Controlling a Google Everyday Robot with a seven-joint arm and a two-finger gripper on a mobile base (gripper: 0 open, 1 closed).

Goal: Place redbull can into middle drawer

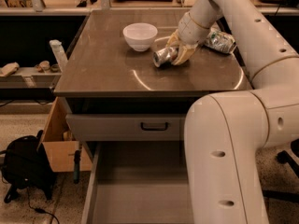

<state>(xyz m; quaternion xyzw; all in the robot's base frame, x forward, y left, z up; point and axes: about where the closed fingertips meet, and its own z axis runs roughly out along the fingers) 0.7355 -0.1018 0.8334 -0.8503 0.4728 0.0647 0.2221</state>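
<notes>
gripper (174, 55): set low over countertop (107, 73), fingers pinched around redbull can (161, 57)
redbull can: laid on its side, between white bowl (140, 35) and shiny chip bag, well back from front edge
middle drawer (135, 190): pulled out below, floor exposed, right part hidden by arm

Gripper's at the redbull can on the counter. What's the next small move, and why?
Probably a short straight lift. The gripper sits on the redbull can, lying sideways on the countertop with the white bowl close by. Rising first should clear the bowl and the counter edge before heading to the open middle drawer below.
</notes>
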